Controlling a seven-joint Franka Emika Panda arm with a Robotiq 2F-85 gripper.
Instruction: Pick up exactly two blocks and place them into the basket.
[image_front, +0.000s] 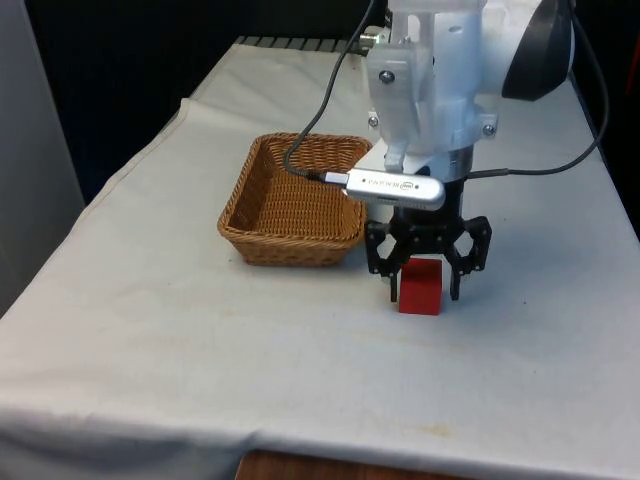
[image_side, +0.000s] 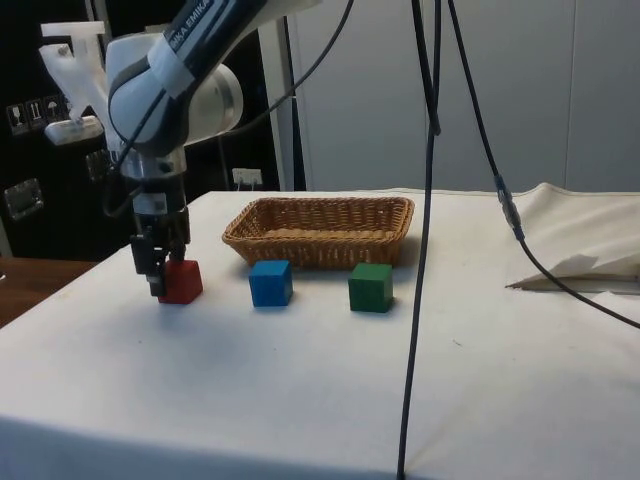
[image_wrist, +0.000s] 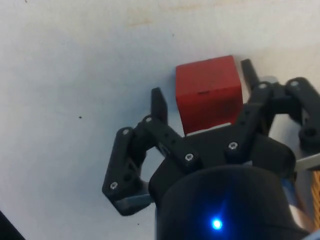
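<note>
Straddling the red cube-shaped block (image_front: 420, 286) on the desk (image_front: 200, 360), the black two-finger gripper (image_front: 424, 292) stands half open; it should centre, sink lower, then close squarely, before carrying to the woven wicker basket (image_front: 292, 203) beside it.

The table (image_side: 300, 400) is draped in a white cloth. On it sit a wicker basket (image_side: 320, 230), a red block (image_side: 182, 281), a blue block (image_side: 271, 283) and a green block (image_side: 371, 287), the blocks lined up beside the basket's long side.
</note>
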